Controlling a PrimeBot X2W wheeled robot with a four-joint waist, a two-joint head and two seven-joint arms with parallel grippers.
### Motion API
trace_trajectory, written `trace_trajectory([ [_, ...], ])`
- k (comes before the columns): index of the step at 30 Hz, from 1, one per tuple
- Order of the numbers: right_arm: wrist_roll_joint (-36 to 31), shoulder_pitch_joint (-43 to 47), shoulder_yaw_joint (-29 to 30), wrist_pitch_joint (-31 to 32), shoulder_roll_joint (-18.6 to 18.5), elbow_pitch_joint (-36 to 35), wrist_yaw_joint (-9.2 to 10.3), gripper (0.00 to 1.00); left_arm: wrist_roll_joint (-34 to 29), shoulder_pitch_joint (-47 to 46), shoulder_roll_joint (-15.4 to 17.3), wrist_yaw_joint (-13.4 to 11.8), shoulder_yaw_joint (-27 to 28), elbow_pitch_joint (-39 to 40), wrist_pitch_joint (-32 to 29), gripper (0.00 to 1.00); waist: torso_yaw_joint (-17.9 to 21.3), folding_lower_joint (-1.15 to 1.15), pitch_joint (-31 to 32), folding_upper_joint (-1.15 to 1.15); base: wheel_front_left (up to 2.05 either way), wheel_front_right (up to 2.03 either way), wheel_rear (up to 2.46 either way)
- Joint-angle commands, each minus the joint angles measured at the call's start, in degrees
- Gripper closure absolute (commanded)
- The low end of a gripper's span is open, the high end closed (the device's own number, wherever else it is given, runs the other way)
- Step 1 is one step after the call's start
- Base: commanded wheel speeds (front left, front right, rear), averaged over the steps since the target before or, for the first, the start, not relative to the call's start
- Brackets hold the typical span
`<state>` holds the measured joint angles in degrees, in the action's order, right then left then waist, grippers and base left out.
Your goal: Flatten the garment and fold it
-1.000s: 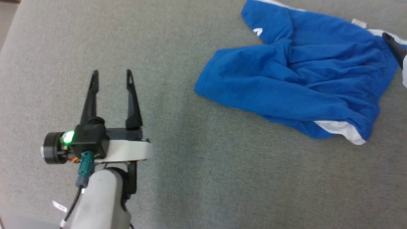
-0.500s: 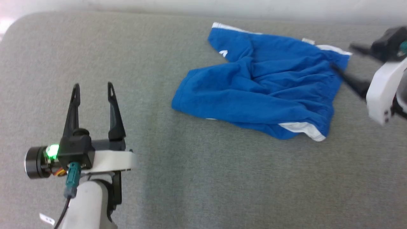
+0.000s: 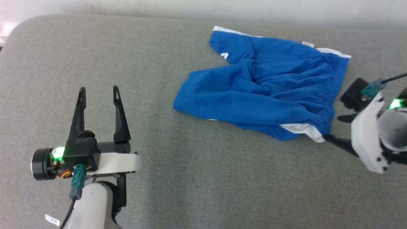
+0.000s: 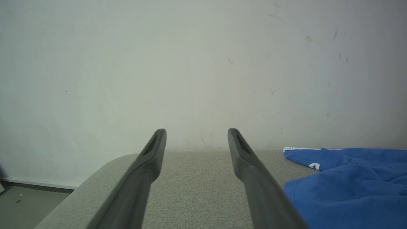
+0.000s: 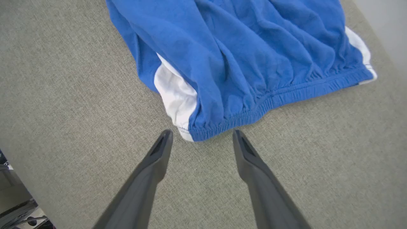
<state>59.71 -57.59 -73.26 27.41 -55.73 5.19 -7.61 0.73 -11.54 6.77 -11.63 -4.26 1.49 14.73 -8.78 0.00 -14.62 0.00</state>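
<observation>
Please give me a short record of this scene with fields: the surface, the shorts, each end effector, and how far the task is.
surface: grey fabric pad
shorts: blue, wrinkled, lying unfolded on the pad
left end effector: open, empty, over bare pad, apart from the shorts
right end effector: open, empty, tips at the waistband corner beside the white stripe; contact cannot be told
task: flattening not yet done, no fold made

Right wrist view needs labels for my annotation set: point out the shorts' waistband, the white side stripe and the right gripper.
waistband point(image 5: 286, 91), right wrist view, gathered elastic edge.
white side stripe point(image 5: 173, 95), right wrist view, stripe's middle.
right gripper point(image 5: 202, 132), right wrist view, midway between fingertips.
</observation>
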Motion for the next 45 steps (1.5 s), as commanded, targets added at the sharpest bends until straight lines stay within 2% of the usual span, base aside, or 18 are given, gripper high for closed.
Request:
trace_trajectory([
  [1, -0.2, 0.8, -0.1, -0.5, 1.0, 0.9, 0.12, 0.00, 0.0, -0.1, -0.3, 0.2, -0.3, -0.1, 0.3, 0.00, -0.7, 0.00, -0.8, 0.00, 0.00, 0.00, 0.00],
  [8, -2.4, 4.2, -0.1, -2.0, 7.7, 9.2, 0.12, 0.00, -0.1, -1.2, -0.9, 0.3, -1.0, -0.7, 0.3, 0.00, -2.0, 0.00, -2.8, 0.00, 0.00, 0.00, 0.00],
  [12, -5.1, 6.6, -0.1, -2.1, 9.6, 11.2, 0.12, 0.00, -0.1, -1.3, -1.1, 0.2, -1.2, -1.1, 0.3, 0.00, -2.2, 0.00, -3.1, 0.00, 0.00, 0.00, 0.00],
  [13, -5.8, 6.8, -0.1, -2.9, 9.8, 11.4, 0.12, 0.59, -0.1, -1.3, -1.1, 0.2, -1.2, -1.1, 0.3, 0.00, -2.1, 0.00, -3.1, 0.00, 0.00, 0.00, 0.00],
  [14, -6.3, 7.0, -0.1, -3.8, 10.0, 11.6, 0.12, 1.00, -0.1, -1.2, -1.1, 0.1, -1.0, -1.2, 0.3, 0.00, -2.0, 0.00, -3.1, 0.00, 0.00, 0.00, 0.00],
  [19, -8.0, 7.2, -0.1, -10.5, 9.2, 11.3, 0.12, 1.00, 0.1, -0.9, -0.6, 0.4, -0.4, -2.1, 0.3, 0.00, -0.8, 0.00, -1.7, 0.00, 0.00, 0.00, 0.00],
  [25, -9.5, 7.7, 0.1, -18.5, 5.3, 7.1, 0.12, 1.00, -0.4, -3.8, 2.6, 3.2, -0.7, -3.9, 0.3, 0.00, 1.0, 0.00, 0.8, 0.00, 0.00, 0.00, 0.00],
  [28, -10.0, 8.4, 1.0, -20.9, 3.1, 4.6, 0.12, 1.00, -0.5, -6.9, 4.9, 5.7, -1.1, -5.7, 0.3, 0.00, 1.9, 0.00, 1.8, 0.00, 0.00, 0.00, 0.00],
  [32, -10.5, 10.3, 2.5, -22.6, 1.3, 2.5, 0.12, 1.00, 0.5, -11.7, 7.1, 11.7, -3.8, -12.4, -0.3, 0.00, 2.7, 0.00, 2.8, 0.00, 0.00, 0.00, 0.00],
  [35, -10.6, 12.8, 3.3, -22.9, 0.7, 1.5, 0.12, 1.00, 1.2, -16.4, 7.6, 15.8, -6.5, -16.7, -3.9, 0.00, 3.1, 0.00, 3.1, 0.00, 0.00, 0.00, 0.00],
  [36, -10.6, 12.8, 3.3, -22.9, 0.7, 1.5, 0.12, 1.00, 1.2, -16.4, 7.6, 15.8, -6.5, -16.7, -3.9, 0.00, 3.1, 0.00, 3.1, 0.00, 0.00, 0.00, 0.00],
  [39, -10.8, 15.7, 4.1, -22.9, 0.9, 0.6, 0.12, 1.00, 3.1, -20.9, 7.6, 18.2, -9.8, -20.7, -8.6, 0.00, 3.6, 0.00, 3.2, 0.00, 0.00, 0.00, 0.00],
  [42, -11.4, 18.1, 4.8, -23.0, 2.1, 0.4, 0.12, 1.00, 7.1, -24.5, 7.8, 19.0, -13.9, -24.9, -15.0, 0.00, 4.7, 0.00, 3.0, 0.00, 0.00, 0.00, 0.00],
  [45, -12.6, 19.4, 5.4, -23.0, 3.6, 0.9, 0.12, 1.00, 13.8, -27.8, 10.0, 19.1, -23.8, -28.3, -22.2, 0.00, 5.8, 0.00, 2.7, 0.00, 0.00, 0.00, 0.00],
])
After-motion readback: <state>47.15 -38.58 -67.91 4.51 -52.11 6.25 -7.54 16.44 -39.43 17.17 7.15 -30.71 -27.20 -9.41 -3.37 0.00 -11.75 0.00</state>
